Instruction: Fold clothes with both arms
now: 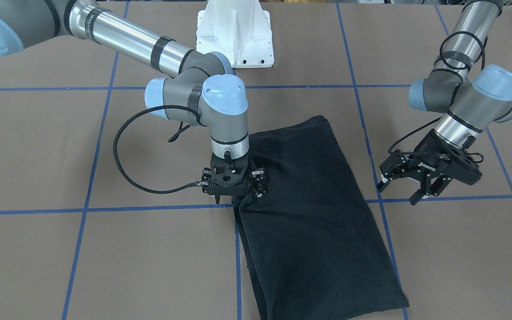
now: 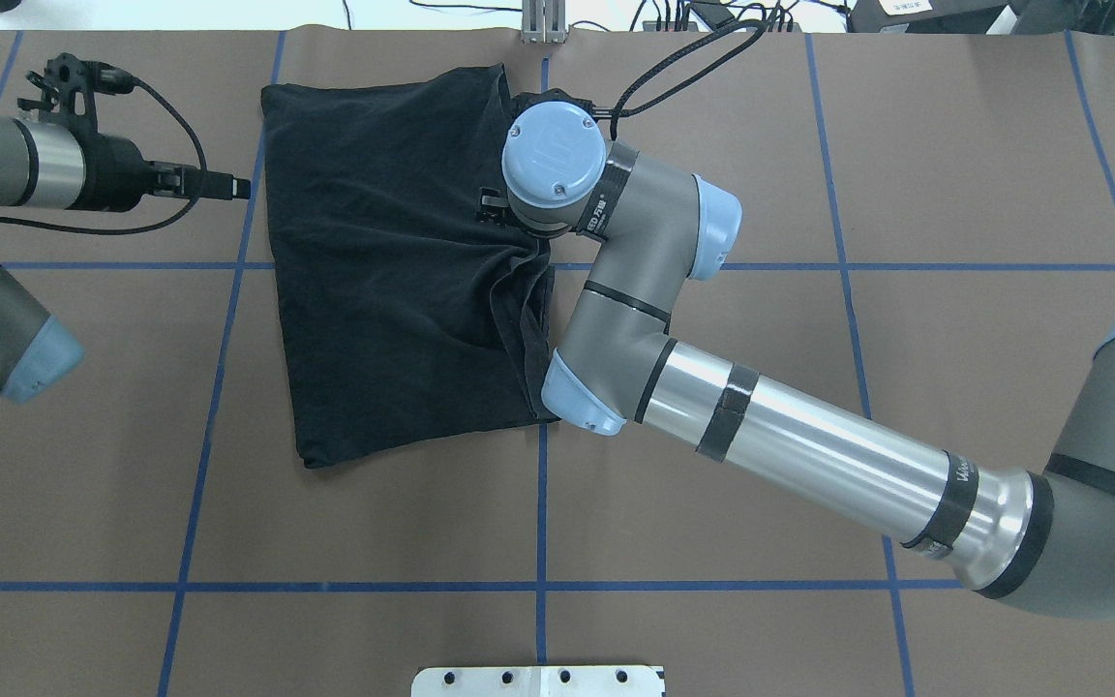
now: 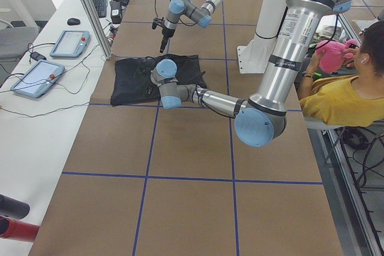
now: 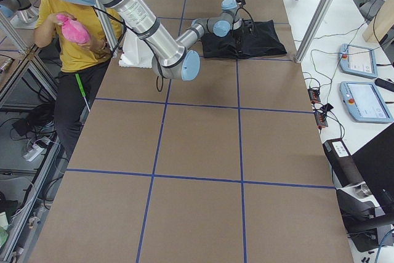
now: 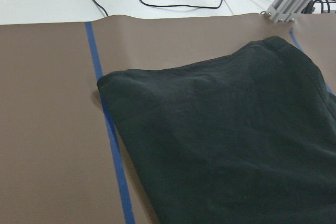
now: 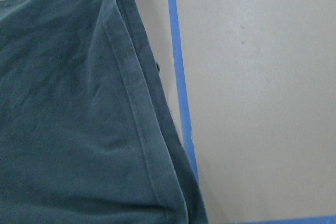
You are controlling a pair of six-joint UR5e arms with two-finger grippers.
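Brown surface [image 1: 60, 266], blue tape grid. Black shirt [image 1: 318, 213] lies on it as a long folded band, no graphic showing. Right arm [image 2: 809, 445] is down at the middle of one long edge, and the cloth puckers toward it. Right fingers [image 1: 217, 200] mostly hidden; cannot tell if they grip. Left fingers [image 1: 417, 195] spread, empty, hovering just off the opposite edge. For the fold, likely: catch every hem layer, lift low, steady the far side with the left.
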